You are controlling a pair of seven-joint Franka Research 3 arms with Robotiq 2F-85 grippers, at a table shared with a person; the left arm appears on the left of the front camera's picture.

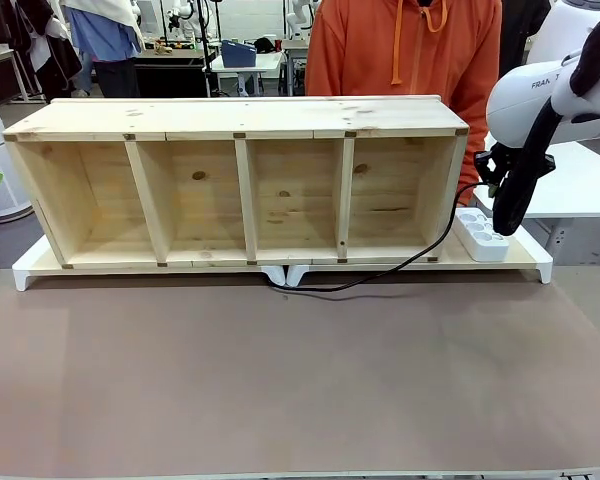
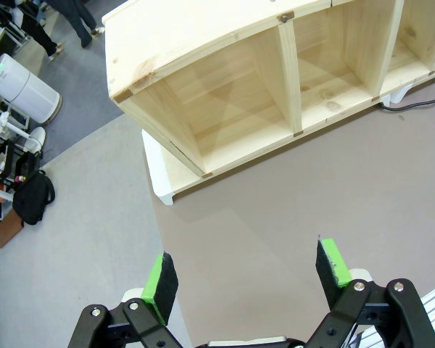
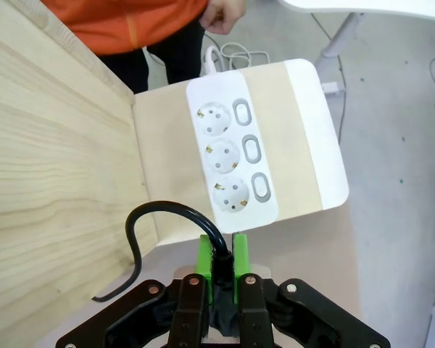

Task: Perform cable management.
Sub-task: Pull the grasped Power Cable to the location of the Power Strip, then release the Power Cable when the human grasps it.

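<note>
One cable (image 3: 159,211) in right pincer (image 3: 222,262), arm lettered "FRA" (image 1: 543,84)

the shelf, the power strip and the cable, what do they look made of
The shelf looks like unfinished pale wood: grain and dark knots show. The power strip seems smooth white moulded plastic with grey switches. The cable, pinched in the right gripper, looks like matte black rubber or plastic sheathing; it bends in loose curves.

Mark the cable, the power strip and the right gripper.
cable (image 1: 380,275), front view, slack run on the table.
power strip (image 3: 232,156), right wrist view, middle socket face.
right gripper (image 3: 222,264), right wrist view, between its fingers.
</note>
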